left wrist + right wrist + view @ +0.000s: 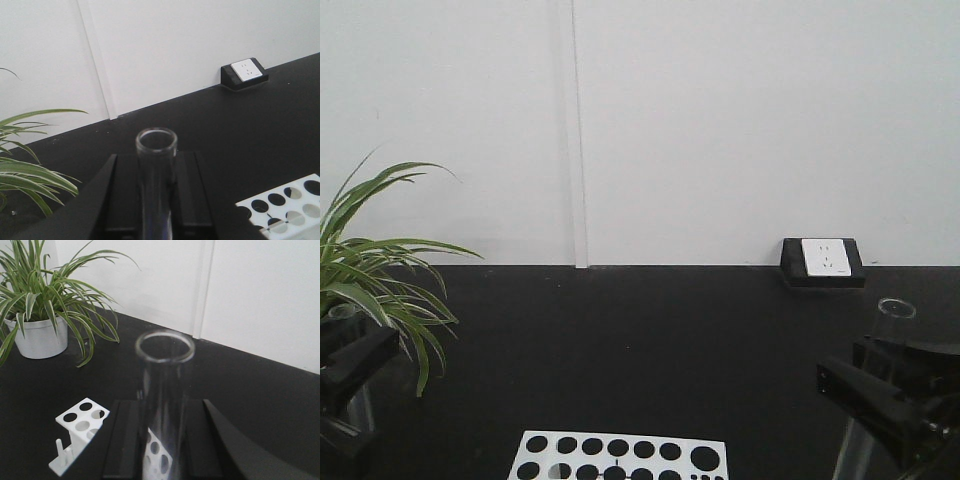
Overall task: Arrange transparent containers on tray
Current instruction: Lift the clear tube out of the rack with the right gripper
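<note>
Left fingers (pixel 156 217) clamped one tube (pixel 156 150) upright between them, right fingers (pixel 162 455) likewise held a second tube (pixel 165 385), tray was in view; smooth glass could have slipped down or cracked under excess squeeze.

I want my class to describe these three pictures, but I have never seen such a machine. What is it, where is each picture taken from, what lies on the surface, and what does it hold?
It is a robot with two arms, each ending in a two-fingered clamp called a gripper. The front view looks forward from the robot's body; the other two come from cameras on its left and right wrists. The left gripper is shut on the left tube, a clear glass test tube held mouth up; the right gripper holds the right tube likewise. On the black table are a white rack with round holes, a potted plant and a socket box by the wall.
</note>
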### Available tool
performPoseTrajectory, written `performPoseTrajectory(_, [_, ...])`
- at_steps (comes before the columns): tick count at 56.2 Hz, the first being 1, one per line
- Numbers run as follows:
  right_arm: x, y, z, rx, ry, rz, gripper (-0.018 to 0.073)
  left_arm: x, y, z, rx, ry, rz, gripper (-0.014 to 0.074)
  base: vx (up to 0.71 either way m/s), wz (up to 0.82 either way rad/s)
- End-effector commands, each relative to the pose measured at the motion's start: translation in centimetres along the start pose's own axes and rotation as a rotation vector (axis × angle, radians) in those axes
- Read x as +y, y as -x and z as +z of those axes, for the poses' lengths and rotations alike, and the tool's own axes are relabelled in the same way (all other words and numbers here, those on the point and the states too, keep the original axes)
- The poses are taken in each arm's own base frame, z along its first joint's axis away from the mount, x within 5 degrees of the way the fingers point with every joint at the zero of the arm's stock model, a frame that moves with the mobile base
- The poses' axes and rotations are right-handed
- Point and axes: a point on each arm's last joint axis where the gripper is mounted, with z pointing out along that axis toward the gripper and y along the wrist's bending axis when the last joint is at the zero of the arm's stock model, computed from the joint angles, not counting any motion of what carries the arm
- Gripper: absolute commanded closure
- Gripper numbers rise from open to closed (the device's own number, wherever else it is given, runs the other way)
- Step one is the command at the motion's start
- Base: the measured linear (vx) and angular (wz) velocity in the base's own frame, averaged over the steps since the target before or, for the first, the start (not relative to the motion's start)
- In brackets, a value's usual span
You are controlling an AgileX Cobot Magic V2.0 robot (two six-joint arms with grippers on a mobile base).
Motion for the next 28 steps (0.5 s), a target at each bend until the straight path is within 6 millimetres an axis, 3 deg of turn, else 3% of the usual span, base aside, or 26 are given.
performPoseTrajectory(1, [-0.05, 1.96, -0.91, -0.137, 0.003, -0.027, 0.0529, -0.2, 1.86, -0.37, -0.106, -0.021, -0.016, 0.0468, 0.0, 0.0])
performPoseTrajectory(28, [-0.06, 1.91, -0.94, -0.131, 0.002, -0.026, 0.0529, -0.2, 1.85, -0.37, -0.105, -0.021, -0.016, 0.0468, 0.0, 0.0])
